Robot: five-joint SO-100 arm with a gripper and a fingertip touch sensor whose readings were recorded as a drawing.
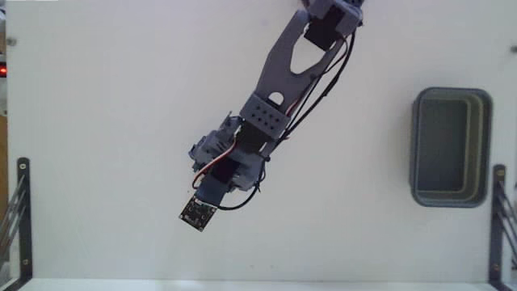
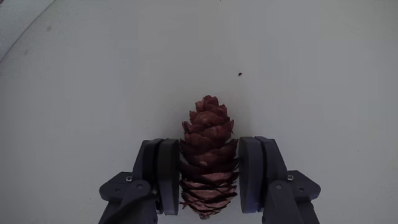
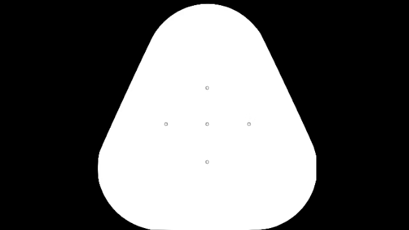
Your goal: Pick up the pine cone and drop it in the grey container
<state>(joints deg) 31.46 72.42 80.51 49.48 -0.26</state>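
Gripper closed around the pine cone at the white table, container far to the side.

In the wrist view the gripper (image 2: 209, 177) has both fingers pressed against the sides of the pine cone (image 2: 209, 155), so it is nearly shut on it; the cone's tip points away from the camera. I cannot tell if the cone is lifted or rests on the table (image 2: 93, 74). In the fixed view the arm hides the cone, and the grey container (image 1: 451, 147) stands well apart at the right. The scales are uneven, so the cone may slip or turn during the carry.
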